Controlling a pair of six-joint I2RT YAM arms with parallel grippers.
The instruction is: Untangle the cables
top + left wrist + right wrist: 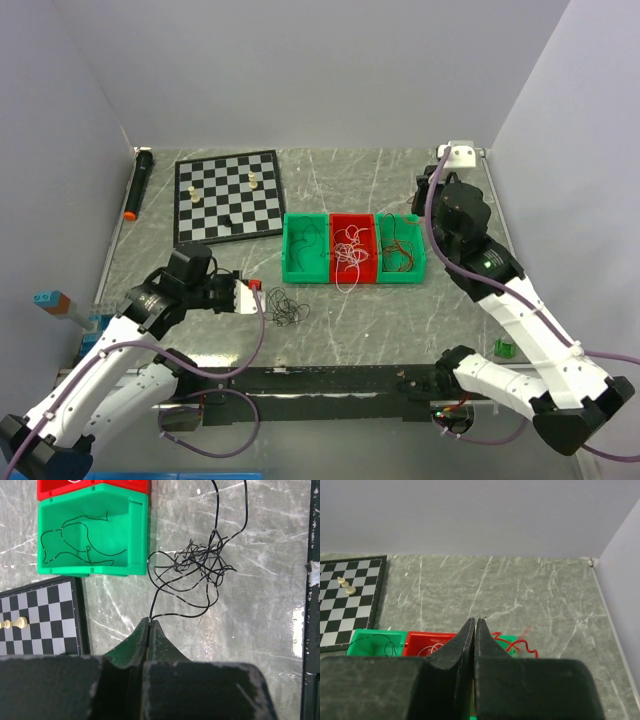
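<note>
One black wire [175, 616] is pinched in my left gripper [150, 621], its tangle [200, 562] just ahead, well apart from my shut right gripper [475, 622].

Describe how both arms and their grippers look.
The left arm and right arm have white shells, black joints and lilac cables along them. The right arm shows a small green light. The left gripper and right gripper have dark, greenish fingers tapering to thin tips.

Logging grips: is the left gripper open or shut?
Shut: the left gripper has its tips together, pinching a strand of the black tangle.
</note>
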